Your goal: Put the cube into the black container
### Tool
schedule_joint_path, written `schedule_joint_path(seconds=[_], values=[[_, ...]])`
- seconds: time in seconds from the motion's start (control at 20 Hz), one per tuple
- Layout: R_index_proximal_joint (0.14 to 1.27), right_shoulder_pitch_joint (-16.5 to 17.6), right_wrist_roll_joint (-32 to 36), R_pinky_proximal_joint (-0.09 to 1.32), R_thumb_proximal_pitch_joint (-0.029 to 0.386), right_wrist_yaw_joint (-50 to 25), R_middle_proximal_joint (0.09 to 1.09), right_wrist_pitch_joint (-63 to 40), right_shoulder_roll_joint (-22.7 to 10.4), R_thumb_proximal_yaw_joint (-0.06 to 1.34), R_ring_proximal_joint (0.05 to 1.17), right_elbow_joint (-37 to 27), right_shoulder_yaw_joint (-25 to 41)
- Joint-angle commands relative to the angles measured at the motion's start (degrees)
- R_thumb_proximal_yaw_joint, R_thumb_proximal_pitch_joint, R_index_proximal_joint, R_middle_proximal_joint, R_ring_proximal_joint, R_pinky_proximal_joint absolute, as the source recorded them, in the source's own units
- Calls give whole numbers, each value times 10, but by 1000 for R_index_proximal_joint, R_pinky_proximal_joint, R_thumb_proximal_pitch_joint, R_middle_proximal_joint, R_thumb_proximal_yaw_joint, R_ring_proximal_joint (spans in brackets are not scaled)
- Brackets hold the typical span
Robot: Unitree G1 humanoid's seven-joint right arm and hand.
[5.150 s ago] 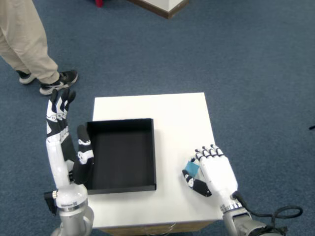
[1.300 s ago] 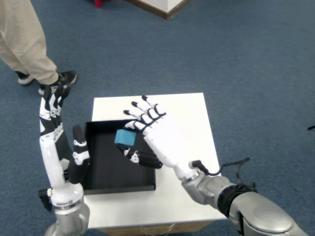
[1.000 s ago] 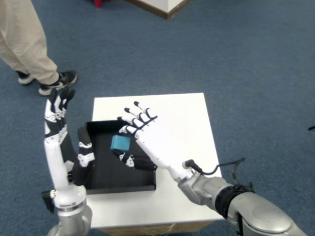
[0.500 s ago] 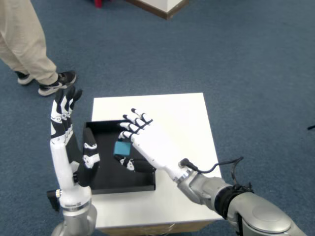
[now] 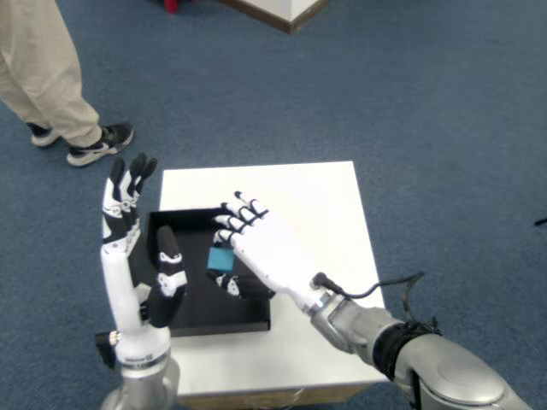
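Note:
A small teal cube [image 5: 220,258] is pinched between the thumb and fingers of my right hand [image 5: 256,248], inside the outline of the black container [image 5: 195,314]. The hand reaches from the lower right across the container's right wall, fingers pointing up-left, over the container floor. Whether the cube touches the floor I cannot tell. My left hand [image 5: 132,248] stands upright with fingers spread at the container's left side, holding nothing.
The container sits on the left half of a small white table [image 5: 316,213] surrounded by blue carpet. A person's legs and black shoe [image 5: 98,141] stand at the upper left. A black cable [image 5: 389,286] trails off my right forearm.
My right hand has carried the cube from the table's right front up and left over the container and still holds it there. The left hand shifted slightly right.

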Motion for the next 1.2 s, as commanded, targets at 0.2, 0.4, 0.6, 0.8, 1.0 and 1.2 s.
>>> schedule_joint_path(seconds=[0.2,0.4,0.6,0.8,1.0,1.2], values=[[1020,-29,19,132,186,12,380,12,0,1186,257,3,-6],[942,-32,19,141,187,18,382,13,0,1111,262,-2,-6],[645,-30,25,128,126,29,357,14,1,618,252,-1,-6],[637,-29,31,108,112,34,344,14,1,582,244,0,-5],[634,-31,34,100,98,39,337,16,1,555,240,0,-6],[637,-32,35,106,90,43,336,19,0,547,244,0,-6]])
